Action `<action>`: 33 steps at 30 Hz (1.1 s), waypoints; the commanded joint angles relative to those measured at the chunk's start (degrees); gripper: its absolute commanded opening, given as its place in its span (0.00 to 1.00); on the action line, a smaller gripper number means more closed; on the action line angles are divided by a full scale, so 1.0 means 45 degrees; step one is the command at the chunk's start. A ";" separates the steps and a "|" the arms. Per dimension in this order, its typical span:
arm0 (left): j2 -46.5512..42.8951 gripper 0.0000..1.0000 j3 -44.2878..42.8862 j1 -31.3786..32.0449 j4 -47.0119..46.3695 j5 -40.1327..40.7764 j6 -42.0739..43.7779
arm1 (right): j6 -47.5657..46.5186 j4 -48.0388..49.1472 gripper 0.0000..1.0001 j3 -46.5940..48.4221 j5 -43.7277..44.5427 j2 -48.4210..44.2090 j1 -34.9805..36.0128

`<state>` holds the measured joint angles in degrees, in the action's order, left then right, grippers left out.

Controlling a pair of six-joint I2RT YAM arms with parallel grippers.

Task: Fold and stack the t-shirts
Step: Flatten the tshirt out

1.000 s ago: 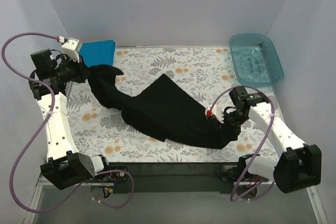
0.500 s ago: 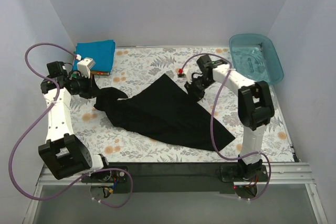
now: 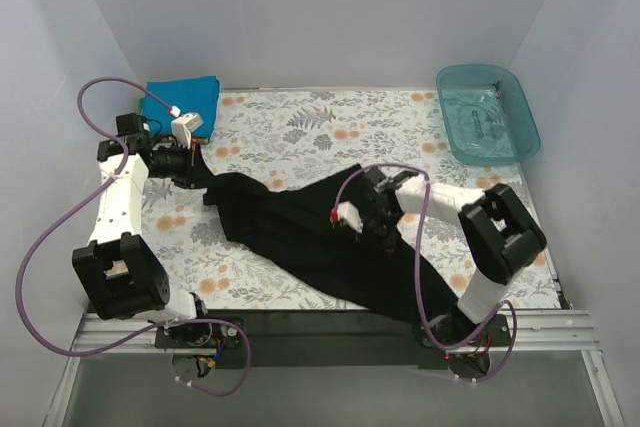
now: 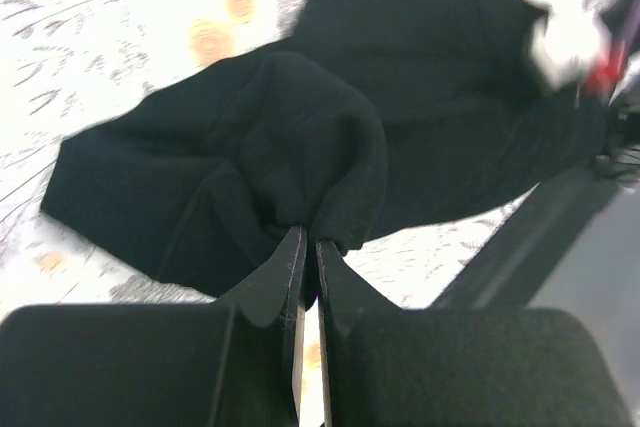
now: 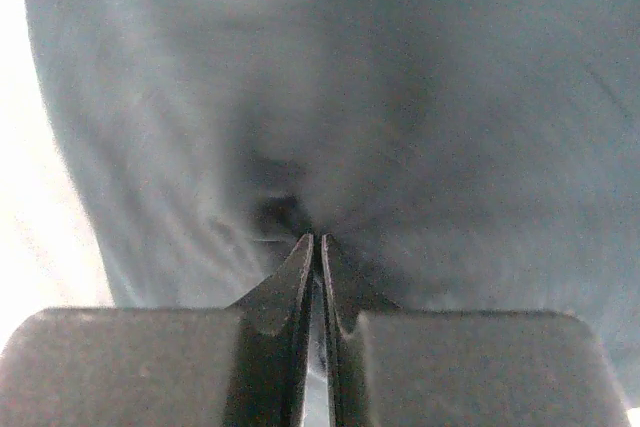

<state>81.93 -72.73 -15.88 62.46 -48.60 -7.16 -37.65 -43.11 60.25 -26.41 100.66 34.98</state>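
A large black t-shirt [image 3: 300,232] lies in a long diagonal band across the floral tablecloth [image 3: 300,127]. My left gripper [image 3: 203,179] is shut on the shirt's bunched left end, and the left wrist view shows the cloth [image 4: 420,67] pinched between the tips of that gripper [image 4: 308,237]. My right gripper [image 3: 368,225] presses down on the middle of the shirt. In the right wrist view the right gripper [image 5: 317,239] stands with its jaws together on a small pucker of black cloth [image 5: 400,67]. A folded blue t-shirt [image 3: 182,102] sits at the back left corner.
A translucent teal tub [image 3: 487,113] stands at the back right. The table's dark front rail [image 3: 330,322] runs along the near edge, just below the shirt's lower right end. Purple cables loop from both arms.
The right arm has swung from the shirt's back edge onto its middle and its jaws have closed there. The left gripper has shifted right, holding the shirt's end.
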 commanded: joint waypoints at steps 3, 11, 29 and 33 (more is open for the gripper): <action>0.0755 0.00 -0.0869 0.0677 -0.0322 -0.1426 -0.1337 | -0.2547 -0.3478 0.15 -0.1691 -0.0530 -0.3006 0.4190; 0.1344 0.00 -0.0890 0.1087 -0.0832 -0.1329 -0.2179 | -0.1186 -0.3234 0.44 0.4238 -0.0186 -0.1494 -0.1342; 0.0642 0.00 0.0399 0.1126 -0.1340 -0.0080 -0.2511 | 0.0613 0.0693 0.71 0.4991 0.2452 0.2786 -0.3321; 0.0037 0.00 0.1083 0.1126 -0.1612 0.0213 -0.2880 | 0.0398 0.0967 0.50 0.4192 0.2491 0.2943 -0.3126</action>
<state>86.48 -69.45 -11.03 56.34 -48.97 -18.52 -35.31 -40.49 81.73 -15.73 113.03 20.10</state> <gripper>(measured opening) 0.029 0.568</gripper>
